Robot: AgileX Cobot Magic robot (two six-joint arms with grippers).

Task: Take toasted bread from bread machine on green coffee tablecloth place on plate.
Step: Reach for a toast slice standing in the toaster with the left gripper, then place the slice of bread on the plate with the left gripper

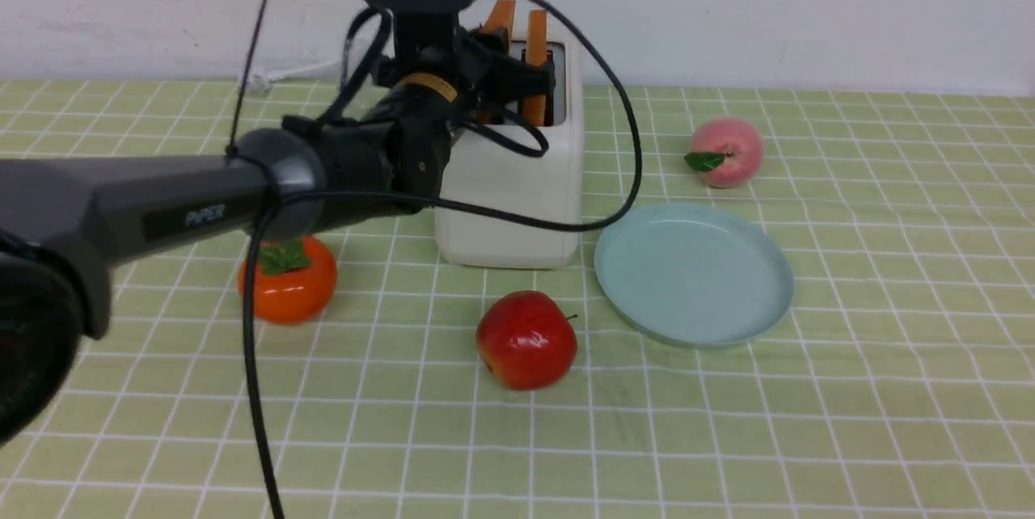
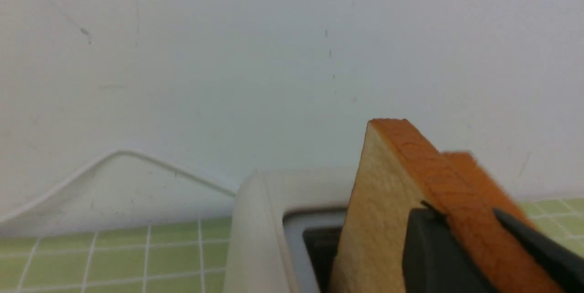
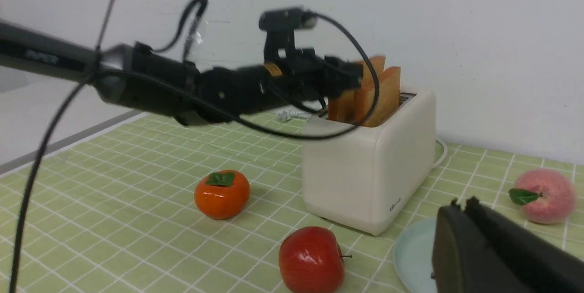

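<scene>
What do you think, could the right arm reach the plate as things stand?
Probably yes: the plate lies bare, the right gripper hangs shut near it, and the left gripper is off gripping toasted bread.

A robotics lab bench staged as a kitchen table. A checked green cloth (image 1: 889, 341) runs up to a bare white wall (image 1: 808, 2). On it stand a toaster (image 1: 509, 179) with toast (image 1: 535, 34), a plate (image 1: 695, 276) and a glossy apple (image 1: 525, 339). A cabled robot arm (image 1: 202, 212) reaches over them.

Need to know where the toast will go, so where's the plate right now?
In the front view, the plate lies just right of the bread machine, with the peach behind it.
</scene>
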